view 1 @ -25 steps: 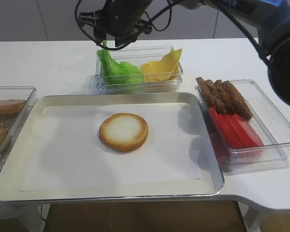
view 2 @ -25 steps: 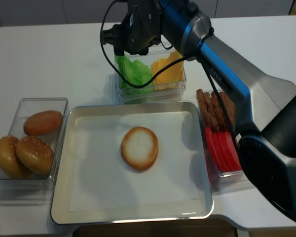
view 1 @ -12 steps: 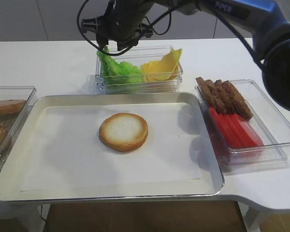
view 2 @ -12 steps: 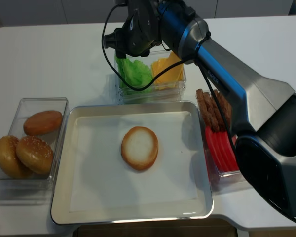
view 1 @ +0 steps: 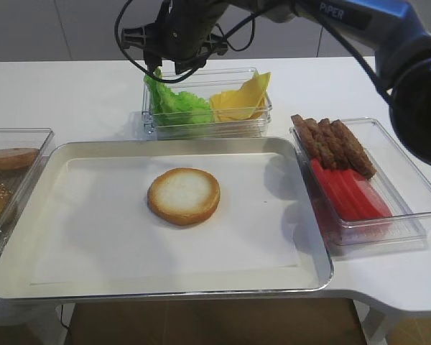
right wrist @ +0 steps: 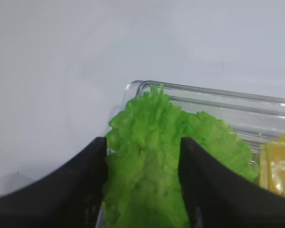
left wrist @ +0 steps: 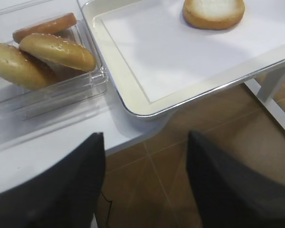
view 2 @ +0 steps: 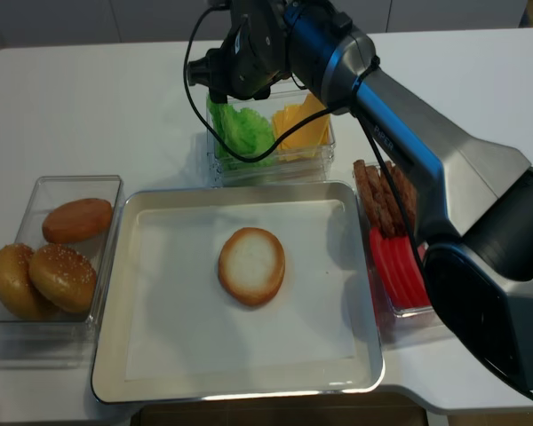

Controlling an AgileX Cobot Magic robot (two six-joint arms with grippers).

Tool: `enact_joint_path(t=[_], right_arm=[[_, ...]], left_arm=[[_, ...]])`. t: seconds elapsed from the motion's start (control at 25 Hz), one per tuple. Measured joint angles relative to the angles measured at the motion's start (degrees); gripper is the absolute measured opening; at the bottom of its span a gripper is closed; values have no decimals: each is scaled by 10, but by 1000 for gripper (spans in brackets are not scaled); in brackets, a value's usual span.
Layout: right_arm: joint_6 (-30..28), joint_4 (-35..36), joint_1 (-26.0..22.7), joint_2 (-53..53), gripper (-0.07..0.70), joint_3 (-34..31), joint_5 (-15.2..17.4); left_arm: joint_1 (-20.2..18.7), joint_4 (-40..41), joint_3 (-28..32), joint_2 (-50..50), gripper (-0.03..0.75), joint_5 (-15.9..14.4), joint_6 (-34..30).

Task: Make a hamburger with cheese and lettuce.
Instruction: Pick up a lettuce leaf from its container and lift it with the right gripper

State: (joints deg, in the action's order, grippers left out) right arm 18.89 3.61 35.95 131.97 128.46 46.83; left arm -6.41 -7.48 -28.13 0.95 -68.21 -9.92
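Right arm over the lettuce (right wrist: 154, 156), fingers (right wrist: 80, 190) spread.
Fingers straddled the leaf for pickup; bottom bun (view 1: 184, 195) sat mid-tray, awaiting toppings. Left fingers (left wrist: 61, 190) also spread.

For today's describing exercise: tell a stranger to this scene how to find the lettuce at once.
Start at the big metal tray in the middle of the table, then look just behind it to the clear container at its far edge. The lettuce fills that container's left half, under the right gripper. It is the only green, frilly thing; its neighbour, the cheese, is flat and yellow.
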Motion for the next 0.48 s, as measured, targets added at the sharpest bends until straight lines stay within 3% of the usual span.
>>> enact_joint_path(t=[0.2, 0.48], right_arm=[[0, 0, 0, 0, 365, 0, 0], [0, 0, 0, 0, 231, 0, 0]], left_arm=[[0, 0, 0, 0, 410, 0, 0], [0, 0, 0, 0, 410, 0, 0]])
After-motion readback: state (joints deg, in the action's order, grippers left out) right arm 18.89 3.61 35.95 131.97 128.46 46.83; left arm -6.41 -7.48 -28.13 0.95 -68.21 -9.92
